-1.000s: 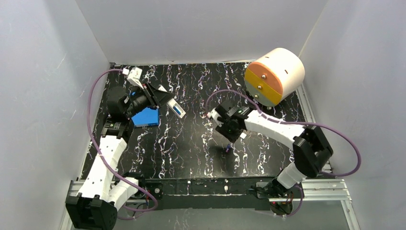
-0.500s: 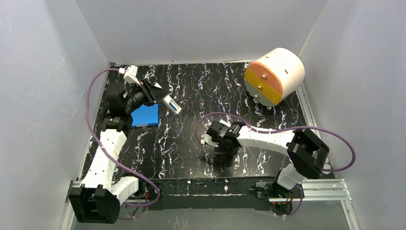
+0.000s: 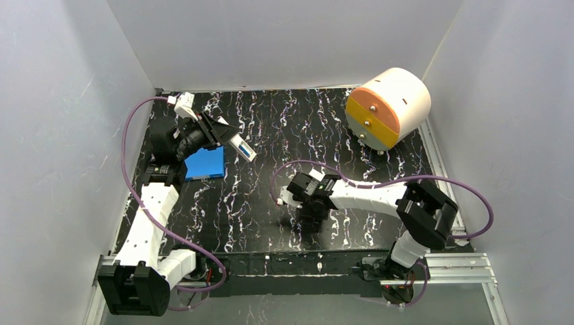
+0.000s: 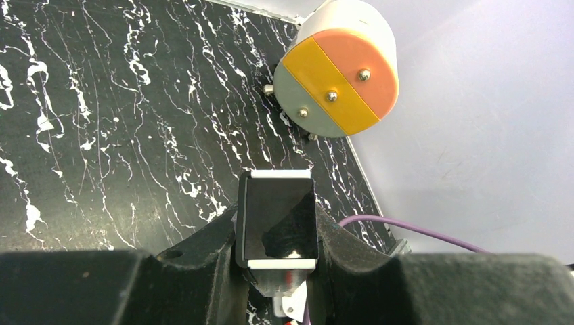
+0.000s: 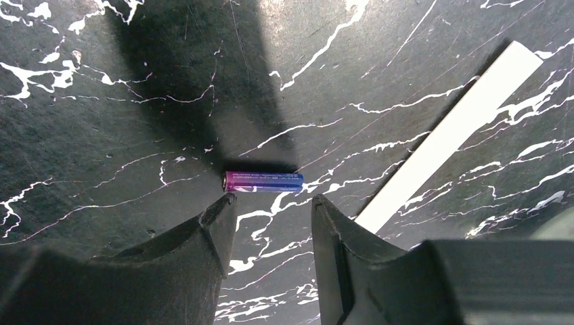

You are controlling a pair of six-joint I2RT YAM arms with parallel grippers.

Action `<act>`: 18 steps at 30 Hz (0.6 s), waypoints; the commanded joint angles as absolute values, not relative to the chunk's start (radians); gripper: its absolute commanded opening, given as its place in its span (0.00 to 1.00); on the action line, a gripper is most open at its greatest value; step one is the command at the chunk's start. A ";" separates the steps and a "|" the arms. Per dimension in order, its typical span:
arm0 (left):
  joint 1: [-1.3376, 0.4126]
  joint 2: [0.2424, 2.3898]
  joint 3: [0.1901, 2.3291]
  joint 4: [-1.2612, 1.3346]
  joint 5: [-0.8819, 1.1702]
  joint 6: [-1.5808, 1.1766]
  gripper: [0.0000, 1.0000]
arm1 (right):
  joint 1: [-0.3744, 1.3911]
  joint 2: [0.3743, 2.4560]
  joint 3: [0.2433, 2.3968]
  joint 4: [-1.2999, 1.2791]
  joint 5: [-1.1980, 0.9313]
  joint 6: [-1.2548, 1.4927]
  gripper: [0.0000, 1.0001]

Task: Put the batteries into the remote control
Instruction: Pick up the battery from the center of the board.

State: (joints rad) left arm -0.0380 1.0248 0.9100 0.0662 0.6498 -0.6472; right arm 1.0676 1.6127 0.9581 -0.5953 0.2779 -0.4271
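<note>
My left gripper (image 3: 233,141) is shut on the remote control (image 3: 244,148) and holds it above the table's far left. The remote is a white bar with a blue battery showing in its recess. In the left wrist view the remote (image 4: 276,220) sits between the jaws as a dark glossy face with white ends. One battery (image 5: 264,181), blue and purple, lies flat on the black marbled table. My right gripper (image 5: 271,203) is open just short of it, with a fingertip near each end. In the top view my right gripper (image 3: 308,217) is low over the table and hides this battery.
A flat white strip (image 5: 450,132) lies on the table just right of the battery. A blue rectangular pad (image 3: 205,164) lies under my left arm. A cream-and-orange drum (image 3: 388,108) stands at the back right. White walls enclose the table.
My right arm has swung left and toward the near edge and dropped low over the table. My left gripper has shifted slightly back and left with the remote, then held still.
</note>
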 commanded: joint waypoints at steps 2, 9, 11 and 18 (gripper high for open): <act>-0.030 1.002 0.935 0.082 0.680 -0.648 0.02 | 1.074 1.594 0.952 -0.555 0.263 -0.456 0.53; -0.029 1.000 0.934 0.083 0.683 -0.652 0.02 | 1.072 1.625 0.956 -0.482 0.252 -0.466 0.54; -0.029 1.000 0.934 0.083 0.683 -0.652 0.02 | 1.074 1.628 0.957 -0.456 0.254 -0.473 0.54; -0.029 0.999 0.933 0.083 0.684 -0.650 0.01 | 1.072 1.656 0.953 -0.448 0.242 -0.489 0.54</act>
